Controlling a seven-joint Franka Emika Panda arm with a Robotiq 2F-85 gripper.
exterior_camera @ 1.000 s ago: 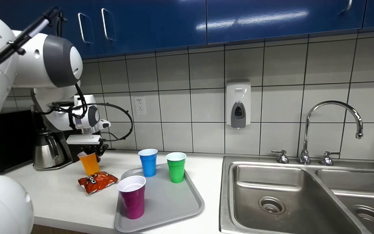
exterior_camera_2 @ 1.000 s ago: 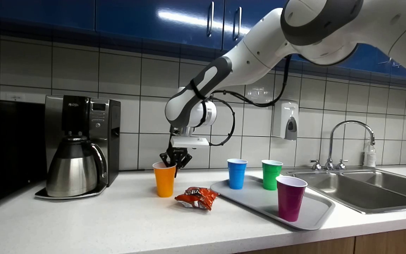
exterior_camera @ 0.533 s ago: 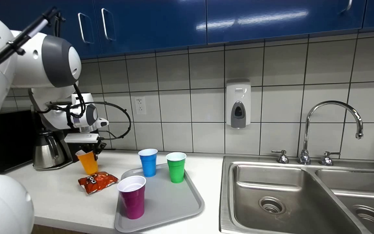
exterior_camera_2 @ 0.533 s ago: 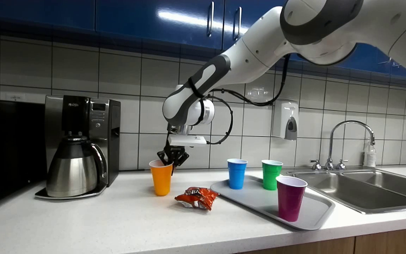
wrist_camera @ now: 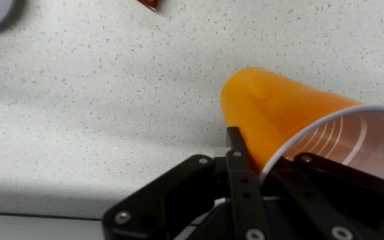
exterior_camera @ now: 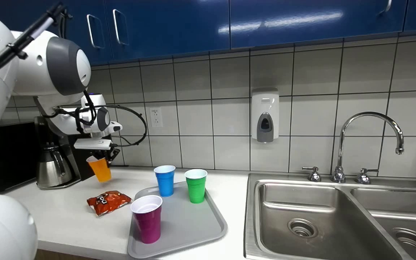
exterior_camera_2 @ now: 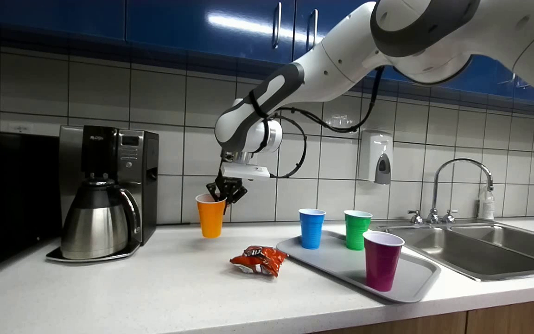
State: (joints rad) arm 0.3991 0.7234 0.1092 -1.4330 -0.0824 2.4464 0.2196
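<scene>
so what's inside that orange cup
One finger of the gripper is inside the orange cup, the other outside. Past it, pale ridged lining shows in the wrist view. Its near wall hides the bottom, so anything lying there can't be seen.

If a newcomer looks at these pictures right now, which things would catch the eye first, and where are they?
Probably the orange plastic cup comes first: the black gripper pinches its wall and holds it, slightly tilted, above the white countertop. Next would be the blue cup, the green cup and the magenta cup, all standing on the gray tray. The shiny red snack bag also stands out, lying on the countertop beside the tray.
</scene>
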